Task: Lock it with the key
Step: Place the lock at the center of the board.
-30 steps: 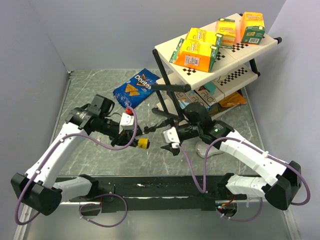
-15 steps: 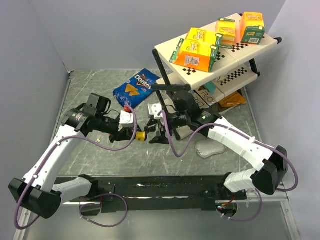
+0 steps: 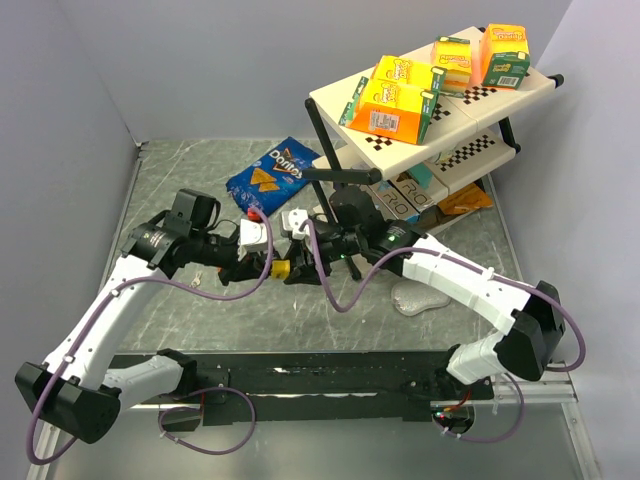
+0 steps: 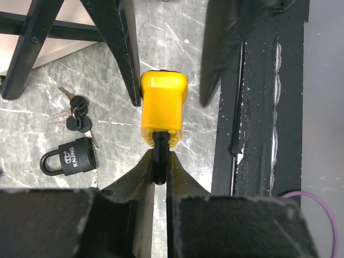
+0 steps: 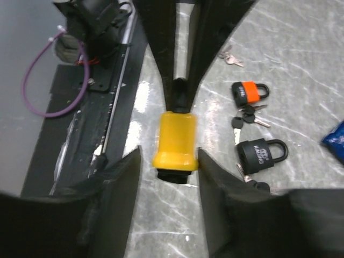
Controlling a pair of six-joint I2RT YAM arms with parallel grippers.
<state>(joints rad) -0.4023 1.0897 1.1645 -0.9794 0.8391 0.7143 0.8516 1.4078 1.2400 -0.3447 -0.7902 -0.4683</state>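
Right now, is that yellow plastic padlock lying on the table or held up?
Held up: the left gripper pinches the yellow padlock's black shackle; the right gripper's open fingers flank its body.

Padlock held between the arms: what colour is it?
The padlock is bright yellow with a black shackle; it shows best in the left wrist view.

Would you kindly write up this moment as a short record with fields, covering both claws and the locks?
left claw: shut on the black shackle of the yellow padlock
right claw: open, its fingers either side of the yellow padlock's body
key in a claw: none seen
other locks: black padlock and orange padlock, both lying on the table
keys: on the table around those two locks
also on the table: Doritos bag
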